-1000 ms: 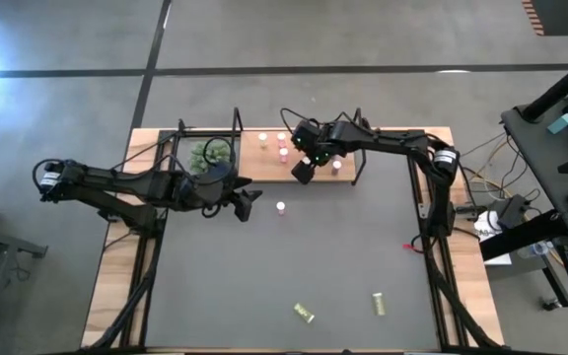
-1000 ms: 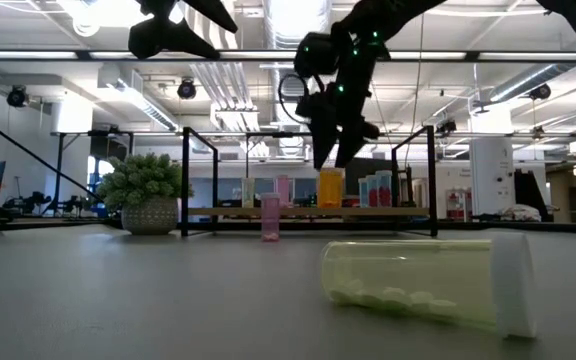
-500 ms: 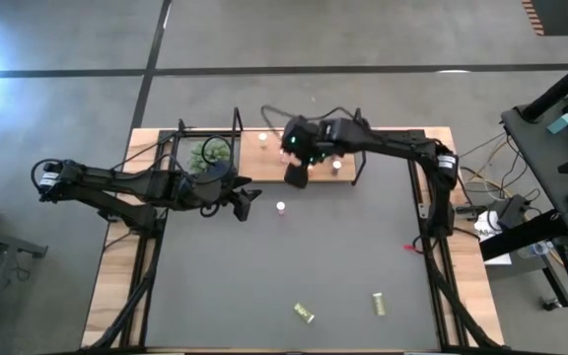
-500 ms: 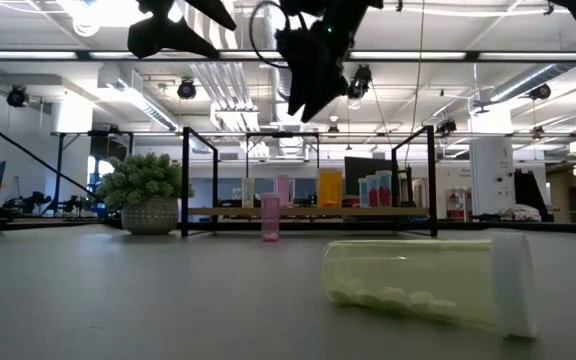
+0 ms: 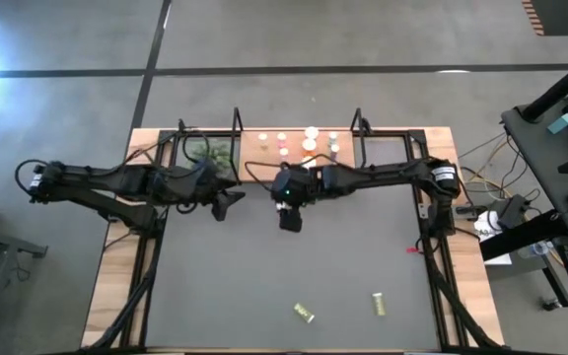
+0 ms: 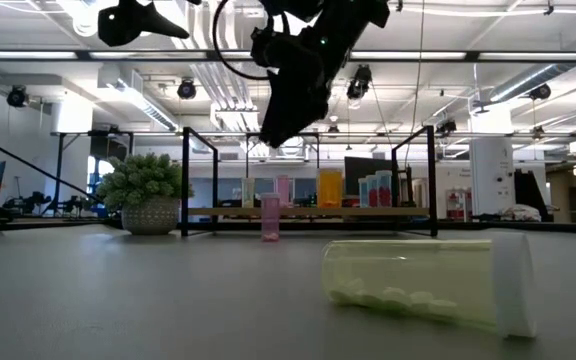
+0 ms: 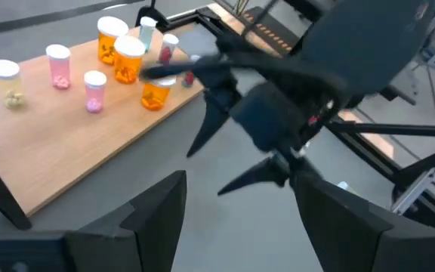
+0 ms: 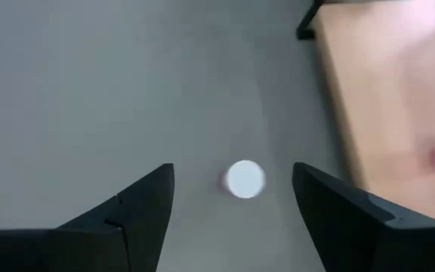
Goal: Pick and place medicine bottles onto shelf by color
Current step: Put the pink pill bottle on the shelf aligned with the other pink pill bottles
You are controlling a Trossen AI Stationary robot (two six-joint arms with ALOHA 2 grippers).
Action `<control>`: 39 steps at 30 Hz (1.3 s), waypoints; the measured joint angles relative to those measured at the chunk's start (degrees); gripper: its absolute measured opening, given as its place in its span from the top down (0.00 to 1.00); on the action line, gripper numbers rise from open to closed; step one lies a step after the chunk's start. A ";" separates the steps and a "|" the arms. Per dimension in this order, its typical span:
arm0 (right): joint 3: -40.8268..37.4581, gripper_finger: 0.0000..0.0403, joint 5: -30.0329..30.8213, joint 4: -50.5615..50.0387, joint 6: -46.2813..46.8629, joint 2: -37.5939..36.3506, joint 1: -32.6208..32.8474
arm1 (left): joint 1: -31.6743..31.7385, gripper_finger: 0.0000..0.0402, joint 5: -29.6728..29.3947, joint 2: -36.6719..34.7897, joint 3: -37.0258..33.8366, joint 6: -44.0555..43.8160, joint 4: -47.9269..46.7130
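Hovering over the dark grey mat (image 5: 294,266) just in front of the shelf (image 5: 264,158), the right gripper (image 8: 232,215) hangs with its fingers spread and nothing between them. Straight below it in the right wrist view stands a white-capped bottle (image 8: 244,180), upright on the mat, apart from both fingers and centred in the gap. In the low view that pink bottle (image 6: 270,218) stands alone before the shelf, the gripper well above it. The mat around it lies bare on every side; the shelf's edge runs just beside it. On the board stand orange bottles (image 7: 131,59) and pink bottles (image 7: 94,91). Two yellow-green bottles (image 5: 305,314) lie tipped near the mat's front edge. The left gripper (image 5: 227,202) waits wide open and empty beside the plant (image 5: 210,150). From above, the right arm hides the pink bottle.
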 joint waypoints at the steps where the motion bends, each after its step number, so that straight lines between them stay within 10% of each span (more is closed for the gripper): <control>1: -0.86 0.36 0.02 0.97 0.42 0.00 0.27 | 0.00 0.43 -0.01 -0.54 -0.10 -0.27 -0.17; 39: -19.83 0.29 4.68 29.88 5.71 0.33 -0.58 | 0.02 0.43 -1.40 3.89 -0.53 -1.07 1.13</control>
